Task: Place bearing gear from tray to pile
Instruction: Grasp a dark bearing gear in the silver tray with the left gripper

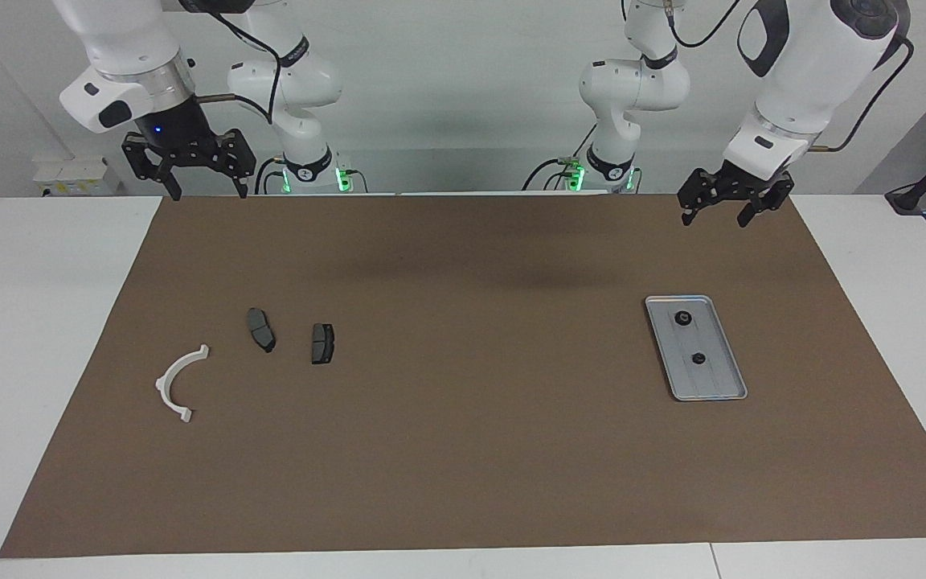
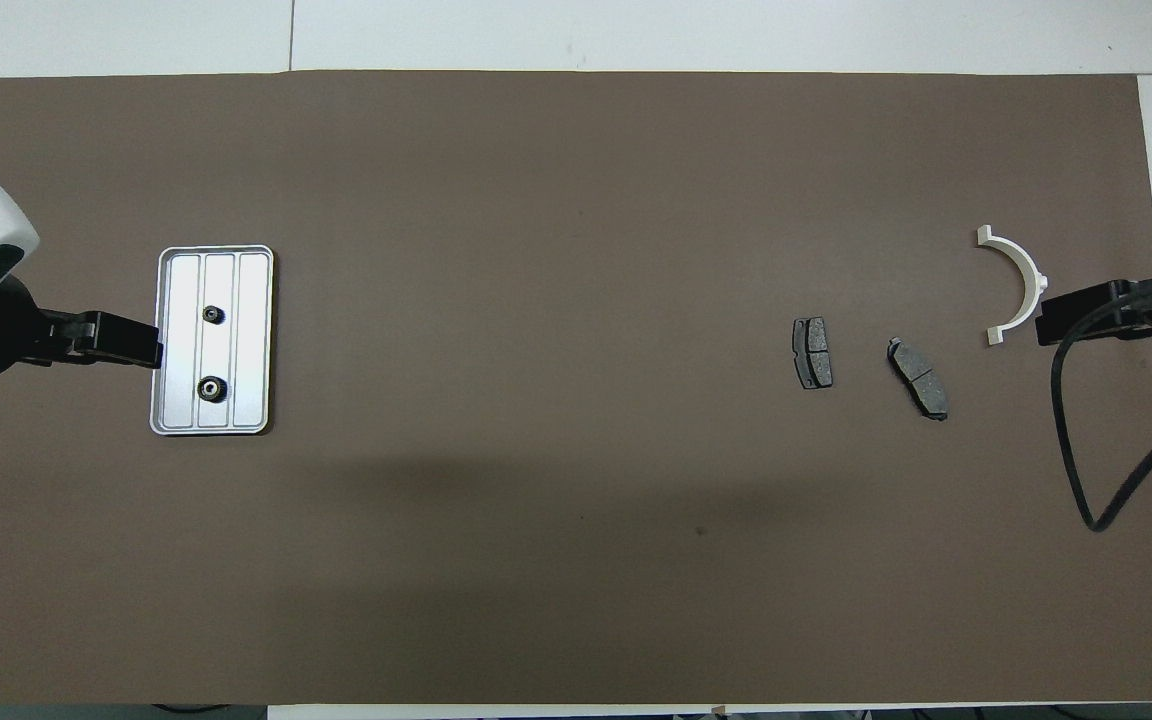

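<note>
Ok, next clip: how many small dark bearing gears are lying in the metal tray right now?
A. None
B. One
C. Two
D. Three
C. Two small dark round gears sit in the tray, one bearing gear farther from the robots and the other bearing gear nearer to them; neither has been moved to the pile yet.

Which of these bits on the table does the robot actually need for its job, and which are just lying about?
Needed:
- tray
- two bearing gears on it
- pile: white bracket, two brake pads
- left claw, right claw, both open

Just there:
- brown mat
</note>
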`<action>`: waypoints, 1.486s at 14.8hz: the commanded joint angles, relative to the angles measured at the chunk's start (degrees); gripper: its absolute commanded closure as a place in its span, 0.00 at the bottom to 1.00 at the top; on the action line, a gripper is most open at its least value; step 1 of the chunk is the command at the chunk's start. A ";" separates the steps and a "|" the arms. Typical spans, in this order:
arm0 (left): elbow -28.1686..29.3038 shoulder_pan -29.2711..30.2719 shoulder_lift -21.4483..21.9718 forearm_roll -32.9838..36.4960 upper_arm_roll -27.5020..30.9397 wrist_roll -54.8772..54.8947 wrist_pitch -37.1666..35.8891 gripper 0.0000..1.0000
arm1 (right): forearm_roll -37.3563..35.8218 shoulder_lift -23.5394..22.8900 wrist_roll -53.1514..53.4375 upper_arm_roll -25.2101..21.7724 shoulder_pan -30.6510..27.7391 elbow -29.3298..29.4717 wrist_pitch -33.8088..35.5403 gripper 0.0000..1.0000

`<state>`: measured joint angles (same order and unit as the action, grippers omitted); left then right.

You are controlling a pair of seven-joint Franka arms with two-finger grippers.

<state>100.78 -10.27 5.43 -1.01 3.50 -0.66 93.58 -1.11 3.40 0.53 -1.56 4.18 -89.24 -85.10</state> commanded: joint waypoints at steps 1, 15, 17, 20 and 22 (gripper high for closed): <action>0.11 -0.62 0.72 -0.57 0.01 0.30 -0.95 0.00 | 1.55 0.82 -1.14 -0.11 -0.49 -0.50 -0.33 0.00; 18.38 5.26 0.29 -0.04 0.01 4.34 19.42 0.01 | 1.55 0.82 -1.14 -0.11 -0.49 -0.50 -0.16 0.00; 20.06 5.44 -2.17 -0.04 0.01 4.52 23.82 0.01 | 1.55 0.82 -1.14 -0.11 -0.40 -0.50 -0.07 0.00; 22.95 6.66 -4.82 -0.04 0.01 5.57 30.84 0.02 | 1.55 0.82 -1.14 -0.11 -0.49 -0.50 -0.07 0.00; 25.59 7.02 -6.48 -0.04 0.01 5.67 35.68 0.02 | 1.46 0.82 -1.14 -0.11 -0.49 -0.50 -0.07 0.00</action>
<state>123.15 -4.49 -0.46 -1.00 3.90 3.63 124.40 -1.11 3.40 0.53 -1.56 4.18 -89.24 -85.09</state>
